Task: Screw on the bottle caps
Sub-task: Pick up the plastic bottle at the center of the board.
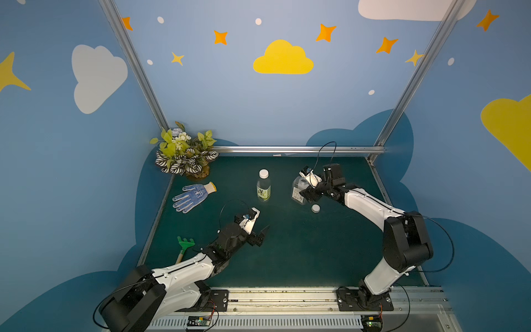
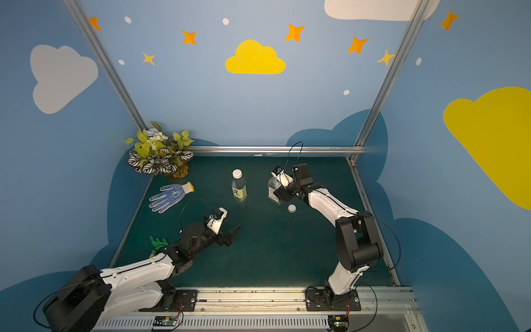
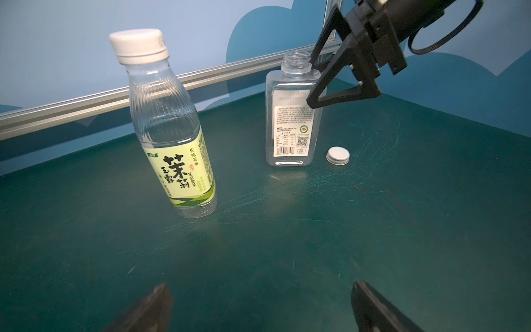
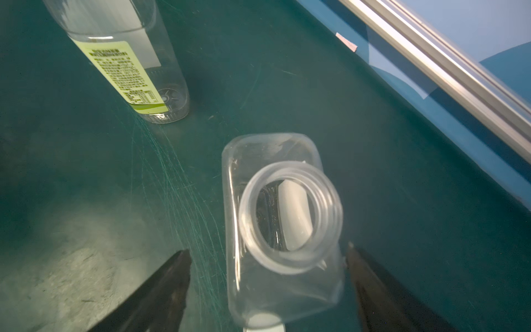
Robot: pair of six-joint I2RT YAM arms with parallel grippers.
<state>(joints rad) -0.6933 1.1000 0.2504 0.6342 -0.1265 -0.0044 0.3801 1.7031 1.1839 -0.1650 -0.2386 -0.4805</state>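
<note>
Item 1, R pincer: jaws apart, straddling squat clear square-shouldered plastic bottle w/ white label. Bottle upright, neck open; one jaw abt touching its side, other w/ a gap. I read that as being about to grip it.
Item 2, small white round plastic screw cap: loose on dark green mat, just beside R pincer, arm-base side.
Item 3, slim clear round plastic bottle w/ yellow-green label: white flat-topped cap already on, ahead of L pincer, well apart. L jaws wide, empty; free, I judge, to fetch the loose cap.
</note>
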